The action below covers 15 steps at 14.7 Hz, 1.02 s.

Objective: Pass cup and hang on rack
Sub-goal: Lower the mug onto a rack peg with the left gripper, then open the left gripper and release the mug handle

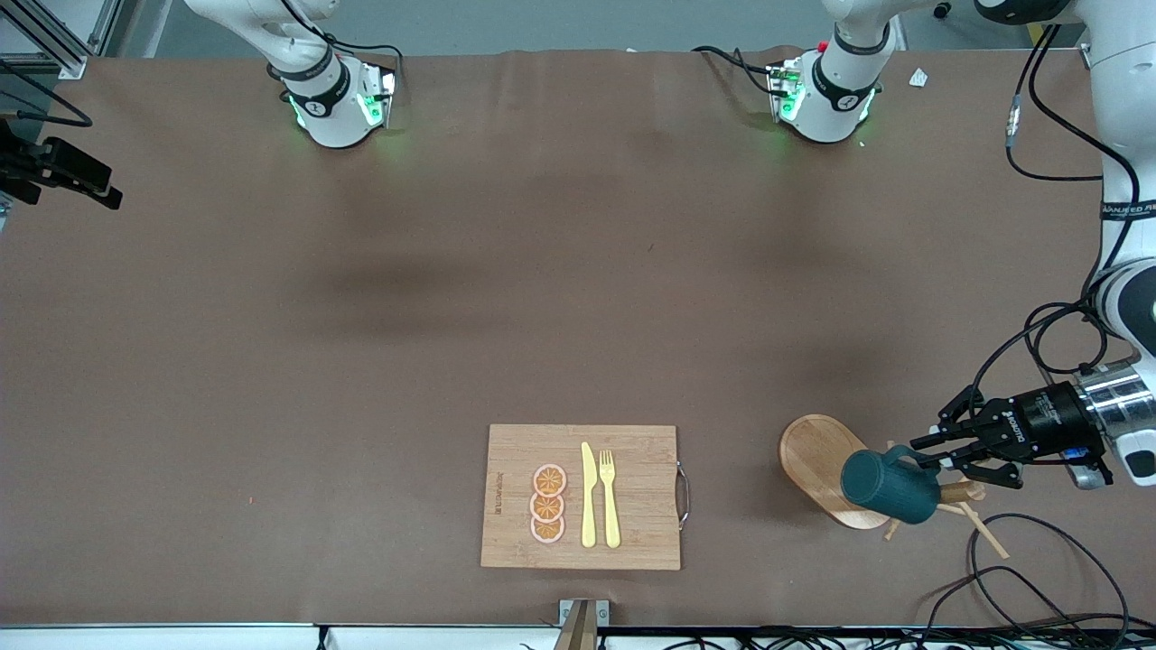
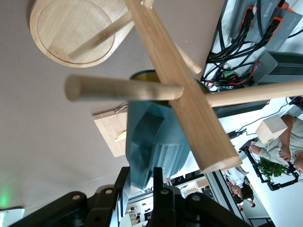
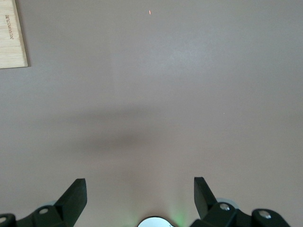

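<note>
From the front camera, the left tool is reaching in sideways at the left arm's end of the tabletop, its jaws drawn nearly together at the handle side of the cup. The dark teal cup is hanging tilted at the rack, over the rack's oval base, apparently on one of the pegs; whether the peg alone is carrying it cannot be told here. A cutting board with a knife, a fork and orange slices is lying nearer the middle of the tabletop.

The left wrist camera is looking along the rack's post, with the cup tucked against it just under a peg and the narrowly closed left tool sitting right at the cup's ribbed wall.

In the right wrist view, the right tool is waiting with jaws wide apart and empty above bare tabletop.

The cup looks rigid, probably ceramic, moderately heavy for its size and likely to chip if it drops; its ribs should give the jaws some bite. The small loop handle, or the rim beside it, seems the sensible place to hold it.
</note>
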Each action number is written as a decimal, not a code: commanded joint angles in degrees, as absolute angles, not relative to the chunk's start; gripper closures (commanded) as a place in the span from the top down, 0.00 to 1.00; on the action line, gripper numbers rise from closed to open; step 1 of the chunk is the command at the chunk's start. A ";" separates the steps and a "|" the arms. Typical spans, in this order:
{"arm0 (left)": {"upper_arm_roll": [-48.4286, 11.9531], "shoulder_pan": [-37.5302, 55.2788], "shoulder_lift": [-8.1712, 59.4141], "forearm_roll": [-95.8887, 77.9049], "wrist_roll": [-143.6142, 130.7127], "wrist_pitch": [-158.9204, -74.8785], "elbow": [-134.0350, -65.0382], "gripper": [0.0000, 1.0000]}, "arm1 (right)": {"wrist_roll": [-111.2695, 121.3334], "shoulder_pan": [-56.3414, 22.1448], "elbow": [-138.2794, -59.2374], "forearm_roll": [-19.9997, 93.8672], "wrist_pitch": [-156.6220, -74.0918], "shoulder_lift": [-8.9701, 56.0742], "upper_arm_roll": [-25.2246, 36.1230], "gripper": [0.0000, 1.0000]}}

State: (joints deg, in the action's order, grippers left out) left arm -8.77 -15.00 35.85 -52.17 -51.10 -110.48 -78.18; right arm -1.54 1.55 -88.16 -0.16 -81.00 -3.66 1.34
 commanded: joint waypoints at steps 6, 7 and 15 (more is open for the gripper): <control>-9.40 -14.68 32.88 -52.13 -50.27 -108.55 -77.78 1.00 | -0.88 2.02 -89.38 0.70 -81.12 -4.83 1.05 1.00; -9.58 -14.59 32.00 -50.20 -50.27 -107.94 -77.78 1.00 | -0.88 2.02 -89.38 0.70 -81.12 -4.83 1.05 1.00; -21.34 -13.98 23.30 -20.69 -50.19 -101.96 -77.87 1.00 | -0.88 2.02 -89.38 0.70 -81.04 -4.83 1.05 1.00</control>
